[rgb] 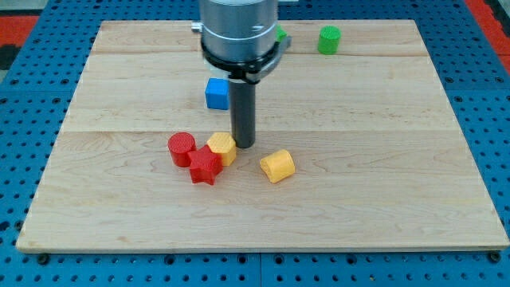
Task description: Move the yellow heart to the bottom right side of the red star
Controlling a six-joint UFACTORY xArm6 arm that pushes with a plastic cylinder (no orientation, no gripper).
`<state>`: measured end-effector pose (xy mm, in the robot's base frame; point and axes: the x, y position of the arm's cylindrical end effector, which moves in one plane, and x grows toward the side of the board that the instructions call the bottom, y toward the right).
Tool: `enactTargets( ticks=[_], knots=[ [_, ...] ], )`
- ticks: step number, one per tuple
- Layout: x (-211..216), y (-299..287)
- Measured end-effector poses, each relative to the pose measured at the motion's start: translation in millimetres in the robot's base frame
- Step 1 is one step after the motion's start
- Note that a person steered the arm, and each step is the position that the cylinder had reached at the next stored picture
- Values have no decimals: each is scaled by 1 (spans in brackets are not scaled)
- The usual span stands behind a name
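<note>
**A:** Yellow is the trouble here, since there are two of them. Which one is the heart?

**B:** I take it to be the rounded yellow heart [277, 166], lying alone to the right of the red star [205, 166] and apart from it. It has a flat pale top, deeper orange sides and soft lobes, though the notch is hard to make out. The other yellow block [222, 147] is more angular and touches the star at its upper right.

**A:** And my tip [244, 146]?

**B:** It sits up and to the right of the star, just beside the angular yellow block and above-left of the heart, touching neither as far as I can tell. There is no claw to speak of, only a bare rod with nothing to part or close.

**A:** So how do I push well?

**B:** I'd circle to the heart's upper right, farther from the star, then nudge it down and leftward in short strokes through its middle so it doesn't spin away. Stop below and right of the star. Stay clear of the angular yellow block and the red cylinder [182, 148] at the star's upper left.
</note>
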<state>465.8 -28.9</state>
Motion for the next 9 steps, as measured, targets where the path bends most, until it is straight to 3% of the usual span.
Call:
enactTargets(
  ticks=[2,4,6,9],
  knots=[
    [0,11],
    [0,79],
    [29,38],
    [27,9]
  ],
)
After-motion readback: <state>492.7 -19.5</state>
